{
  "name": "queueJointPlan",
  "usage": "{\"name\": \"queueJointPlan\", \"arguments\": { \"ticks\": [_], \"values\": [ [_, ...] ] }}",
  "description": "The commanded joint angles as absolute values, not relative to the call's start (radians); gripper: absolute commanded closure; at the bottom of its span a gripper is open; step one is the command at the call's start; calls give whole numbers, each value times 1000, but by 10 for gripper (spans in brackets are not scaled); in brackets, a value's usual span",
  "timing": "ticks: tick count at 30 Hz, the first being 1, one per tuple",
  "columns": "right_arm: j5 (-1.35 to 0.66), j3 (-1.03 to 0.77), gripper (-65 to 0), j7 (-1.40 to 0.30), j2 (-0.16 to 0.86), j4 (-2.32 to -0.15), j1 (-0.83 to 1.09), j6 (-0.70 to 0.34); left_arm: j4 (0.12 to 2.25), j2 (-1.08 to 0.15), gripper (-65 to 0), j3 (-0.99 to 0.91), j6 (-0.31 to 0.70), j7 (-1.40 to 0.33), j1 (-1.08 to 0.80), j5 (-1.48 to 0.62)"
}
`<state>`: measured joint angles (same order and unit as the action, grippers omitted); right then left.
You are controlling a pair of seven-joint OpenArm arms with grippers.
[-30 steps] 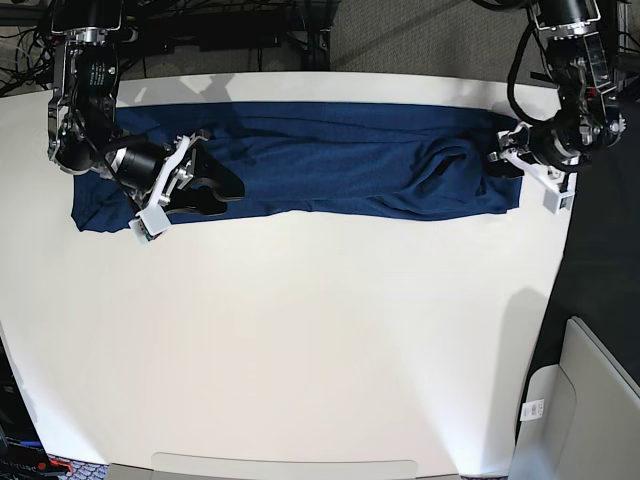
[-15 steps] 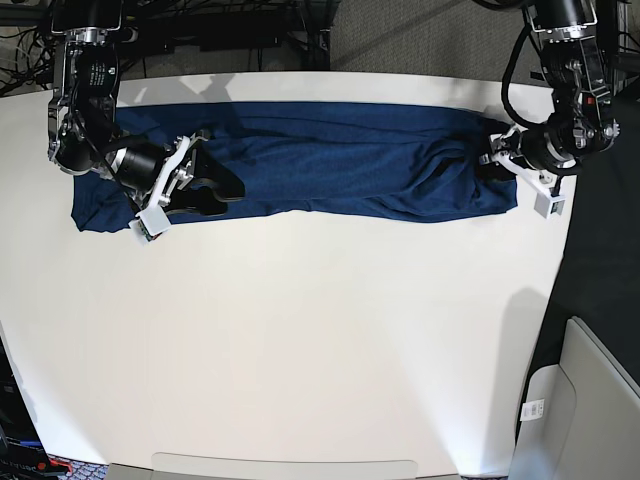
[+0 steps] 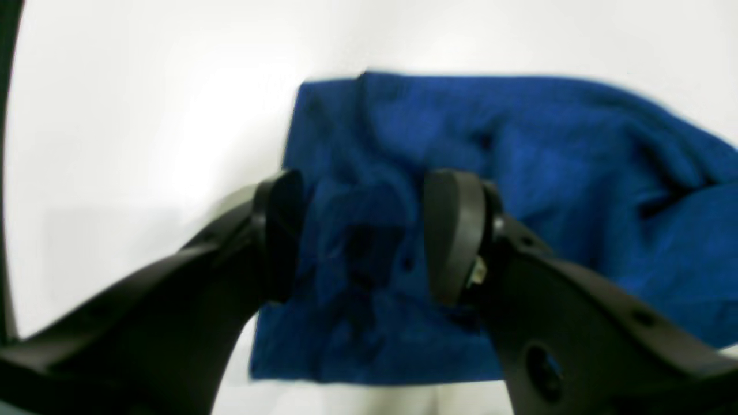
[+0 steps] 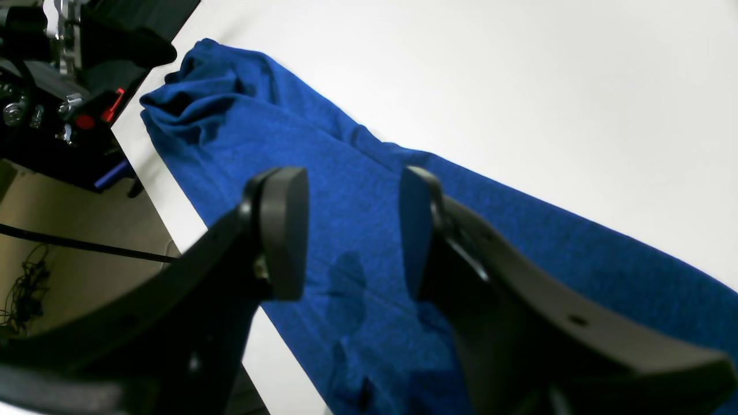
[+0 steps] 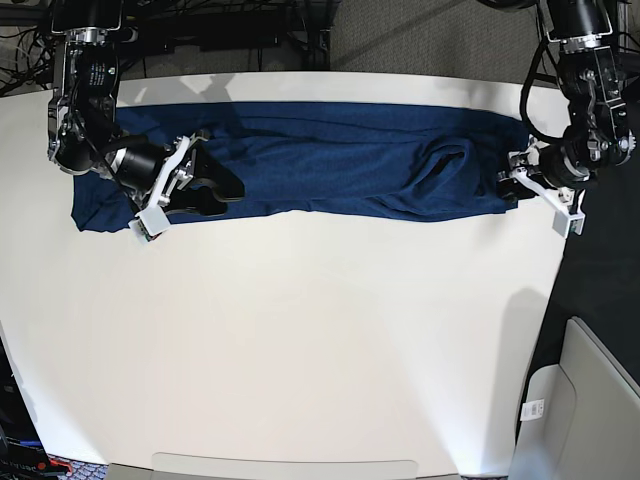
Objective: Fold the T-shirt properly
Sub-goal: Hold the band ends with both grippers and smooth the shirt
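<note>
Both tools (image 3: 360, 236) (image 4: 351, 230) open over T-shirt (image 5: 340, 160), nothing held.

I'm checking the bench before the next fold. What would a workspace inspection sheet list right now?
Surface: white table, mostly bare.
Job's things: dark blue heathered knit T-shirt, laid as a long band along the far side, bunched near the left arm's end.
Clutter: nothing seen on the table.
Grippers: left gripper open over the shirt's end edge, blurred; right gripper open above the cloth, holding nothing.
Cables: black cables on the floor behind the table.
Surroundings: grey carpet; pale bin beside the table.
</note>
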<state>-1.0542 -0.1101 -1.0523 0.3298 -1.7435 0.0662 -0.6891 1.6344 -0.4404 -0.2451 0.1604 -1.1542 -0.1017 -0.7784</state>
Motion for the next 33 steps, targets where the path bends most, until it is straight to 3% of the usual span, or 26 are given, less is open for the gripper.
{"name": "queueJointPlan", "arguments": {
  "ticks": [1, 7, 20, 26, 33],
  "values": [
    [-1082, -117, -258, -1029, 341, -1762, 51, -698, 1627, -456, -322, -248, 159, -1142, -94, -782],
    [-1082, -117, -258, -1029, 341, -1762, 51, -698, 1524, -456, -322, -248, 159, -1122, -88, -782],
    [-1082, -117, -258, -1029, 338, -1762, 48, -698, 1514, -458, -322, -246, 159, -1070, -122, -785],
    [-1082, -117, -258, -1029, 338, -1762, 45, -698, 1520, -449, -322, -245, 160, -1159, -125, -794],
    [-1082, -117, -258, -1029, 340, -1762, 44, -698, 1520, -443, -322, -251, 160, -1179, -125, -957]
  ]
}}
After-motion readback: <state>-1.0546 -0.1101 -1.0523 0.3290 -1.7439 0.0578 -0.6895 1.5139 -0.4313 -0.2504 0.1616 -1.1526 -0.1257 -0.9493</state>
